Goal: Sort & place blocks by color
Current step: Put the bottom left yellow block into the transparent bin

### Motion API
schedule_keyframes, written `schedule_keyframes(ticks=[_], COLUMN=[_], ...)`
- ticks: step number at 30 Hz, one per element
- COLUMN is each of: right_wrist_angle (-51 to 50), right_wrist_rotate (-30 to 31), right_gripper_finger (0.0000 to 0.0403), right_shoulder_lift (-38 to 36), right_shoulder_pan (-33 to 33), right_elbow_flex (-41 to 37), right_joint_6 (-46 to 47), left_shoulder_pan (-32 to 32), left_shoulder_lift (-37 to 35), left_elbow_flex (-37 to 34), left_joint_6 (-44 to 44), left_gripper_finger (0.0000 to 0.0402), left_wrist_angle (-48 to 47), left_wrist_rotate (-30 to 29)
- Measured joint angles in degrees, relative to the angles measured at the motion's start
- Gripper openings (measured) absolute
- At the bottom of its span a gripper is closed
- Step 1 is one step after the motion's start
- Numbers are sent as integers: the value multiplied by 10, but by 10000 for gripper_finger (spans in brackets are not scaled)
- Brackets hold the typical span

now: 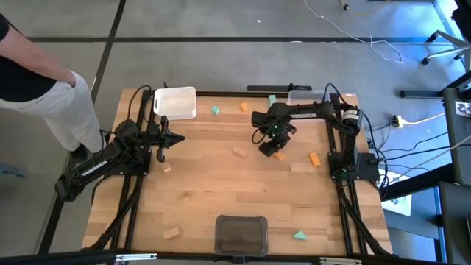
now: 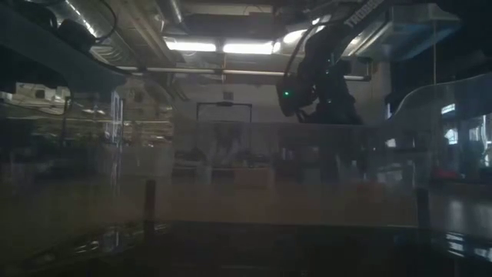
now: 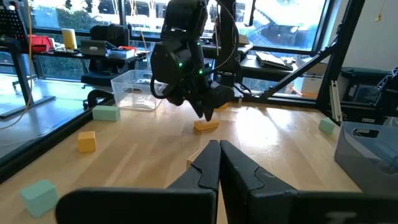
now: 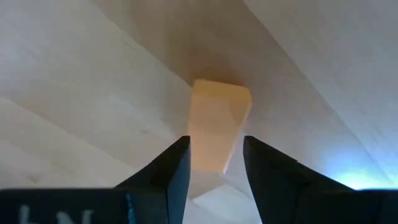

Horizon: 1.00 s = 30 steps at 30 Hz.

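My right gripper [image 1: 275, 149] is low over the table's back middle, part open over an orange block [image 1: 280, 155] that rests on the wood. In the right wrist view its two fingers [image 4: 168, 168] flank that orange block [image 4: 217, 109]. The left wrist view shows the same block [image 3: 206, 125] under the right gripper [image 3: 208, 113]. My left gripper [image 1: 175, 138] waits at the left, shut and holding nothing, its fingers [image 3: 219, 163] pressed together. Loose blocks include a teal one [image 1: 215, 110], an orange one [image 1: 315, 159] and a pale one [image 1: 239, 151].
A white tray [image 1: 175, 103] stands at the back left, a clear tray [image 1: 300, 94] at the back right, and a dark grey tray [image 1: 241, 234] at the front edge. A teal wedge [image 1: 299, 235] and a pale block [image 1: 171, 233] lie near the front. A person stands beyond the left side.
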Motion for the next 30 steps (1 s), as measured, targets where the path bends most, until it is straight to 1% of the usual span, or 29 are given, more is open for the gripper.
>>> schedule_keyframes(ticks=[8,14,22,26,30], right_wrist_angle=[9,16,18,18,18], right_wrist_rotate=[1,32,35,35,35], right_gripper_finger=[149,149,149,149,149], right_shoulder_lift=[0,0,0,0,0], right_shoulder_pan=[2,14,15,15,15], right_elbow_flex=[0,0,0,0,0], right_joint_6=[2,15,34,58,58], left_shoulder_pan=[0,0,0,0,0], left_shoulder_lift=[0,0,0,0,0], left_elbow_flex=[0,0,0,0,0], left_joint_6=[0,0,0,0,0], left_gripper_finger=[0,0,0,0,0], left_wrist_angle=[0,0,0,0,0], left_wrist_rotate=[0,0,0,0,0])
